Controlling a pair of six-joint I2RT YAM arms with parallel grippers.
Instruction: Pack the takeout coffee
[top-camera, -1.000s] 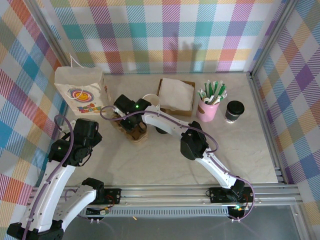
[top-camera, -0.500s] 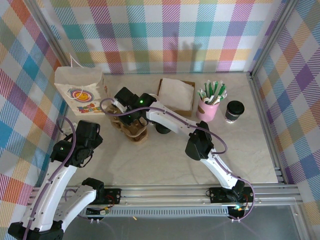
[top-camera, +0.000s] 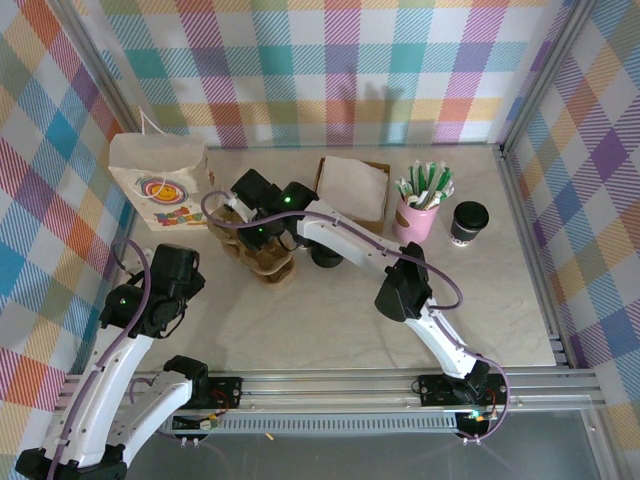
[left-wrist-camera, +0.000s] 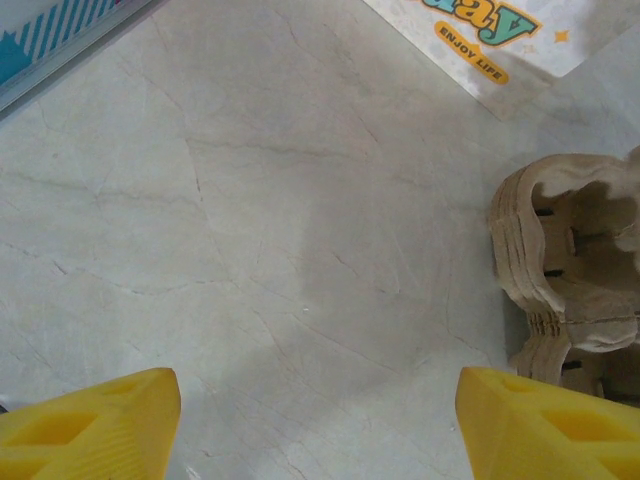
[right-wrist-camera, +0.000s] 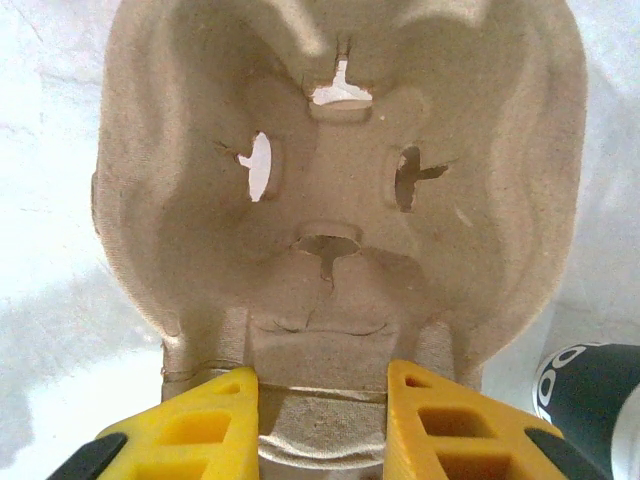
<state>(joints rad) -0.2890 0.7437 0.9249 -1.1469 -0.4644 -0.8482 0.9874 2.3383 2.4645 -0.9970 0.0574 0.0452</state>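
At the left-centre of the table (left-wrist-camera: 250, 200), just beside the white bag (top-camera: 160, 180), the right hand (right-wrist-camera: 320, 382) reaches over a stack of pulp carriers (right-wrist-camera: 330, 200), its yellow fingers pressed against either side of the top one's narrow middle, pinching it as far as the wrist view tells. The left hand (left-wrist-camera: 320, 425) hangs spread wide over bare table, near the stack but touching nothing. The coffee (top-camera: 468, 220) stands upright and untouched at the far right, just beside the pink cup (top-camera: 418, 215) of sticks and well apart from both the carriers and the bag. My worry is the nesting: the carriers sit tightly one inside another, so a lift by the narrow middle may bring several up together or drag the whole stack sideways. The pulp wall is soft, too, and a pinch at the middle could slip off or tear it. A tilted carrier would later hold the coffee badly.
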